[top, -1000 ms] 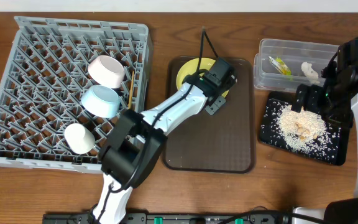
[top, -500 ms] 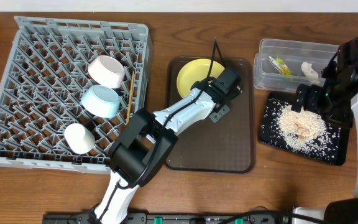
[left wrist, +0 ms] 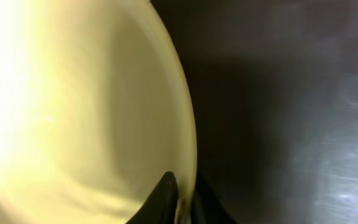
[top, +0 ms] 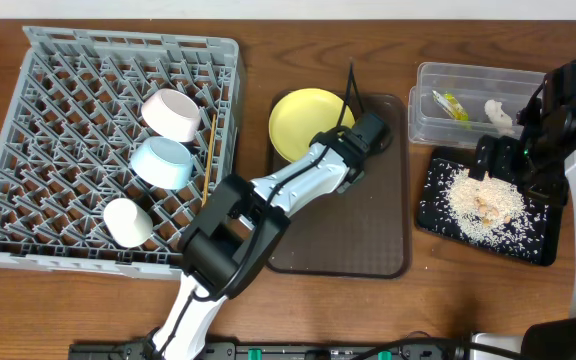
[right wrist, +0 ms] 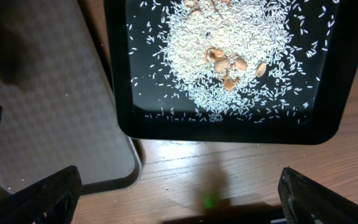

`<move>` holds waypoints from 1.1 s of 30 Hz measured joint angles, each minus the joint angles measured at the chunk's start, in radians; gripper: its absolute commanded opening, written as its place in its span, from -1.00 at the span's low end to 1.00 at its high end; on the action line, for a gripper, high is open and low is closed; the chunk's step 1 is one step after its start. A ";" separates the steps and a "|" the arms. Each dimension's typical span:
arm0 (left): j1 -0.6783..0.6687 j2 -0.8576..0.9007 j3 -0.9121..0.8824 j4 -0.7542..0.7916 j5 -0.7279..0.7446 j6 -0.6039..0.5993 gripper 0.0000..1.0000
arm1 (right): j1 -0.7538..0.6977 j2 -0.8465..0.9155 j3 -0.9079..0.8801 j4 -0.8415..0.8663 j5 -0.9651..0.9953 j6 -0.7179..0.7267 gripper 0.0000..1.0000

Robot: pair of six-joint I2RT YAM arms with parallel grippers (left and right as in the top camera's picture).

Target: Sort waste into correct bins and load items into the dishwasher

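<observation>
Plate point(top: 303, 120) shifted left, rim pinched in left claw point(left wrist: 182, 199); right claw point(right wrist: 185, 199) spread wide; wrapper point(top: 450, 103) print unreadable.

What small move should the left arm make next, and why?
Probably raise the yellow plate well clear of the brown serving tray before swinging left. The left jaws are shut on the plate's rim, the plate sits over the tray's far left corner, and the grey dish rack where it belongs stands to the left with a raised wall to clear.
</observation>
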 measured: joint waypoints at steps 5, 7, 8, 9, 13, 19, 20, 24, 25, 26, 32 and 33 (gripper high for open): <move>-0.014 0.005 0.000 0.002 -0.045 0.006 -0.85 | 0.000 0.000 0.000 0.000 0.000 0.000 0.98; -0.016 0.006 0.000 0.000 -0.057 0.005 -0.85 | 0.000 0.000 0.000 0.000 0.000 0.000 0.99; -0.016 0.007 0.000 -0.001 -0.066 0.006 -0.85 | 0.000 0.000 0.000 0.000 0.000 0.000 0.98; -0.017 0.008 0.000 -0.002 -0.080 0.005 -0.85 | 0.000 0.000 0.000 0.000 0.000 0.000 0.99; -0.027 0.020 0.000 -0.004 -0.167 0.006 -0.85 | 0.000 0.000 0.000 0.000 0.000 0.000 0.98; -0.042 0.026 0.000 -0.024 -0.319 0.005 -0.85 | 0.000 0.000 0.000 0.000 0.000 0.000 0.99; -0.043 0.026 0.000 -0.030 -0.340 0.005 -0.85 | 0.000 0.000 0.000 0.000 0.000 0.000 0.99; -0.047 0.026 0.000 -0.060 -0.404 -0.002 -0.85 | 0.000 0.000 0.000 0.000 0.000 0.000 0.98; -0.048 0.026 0.000 -0.066 -0.415 -0.006 -0.85 | 0.000 0.000 0.000 0.000 0.000 0.000 0.99; -0.049 0.026 0.000 -0.069 -0.425 -0.010 -0.85 | 0.000 0.000 0.000 0.000 0.000 0.000 0.98; -0.064 0.026 -0.001 -0.092 -0.461 -0.018 -0.85 | 0.000 0.000 0.000 0.000 0.000 0.000 0.99; -0.068 0.025 -0.001 -0.095 -0.466 -0.018 -0.85 | 0.000 0.000 0.000 0.000 0.000 0.000 0.98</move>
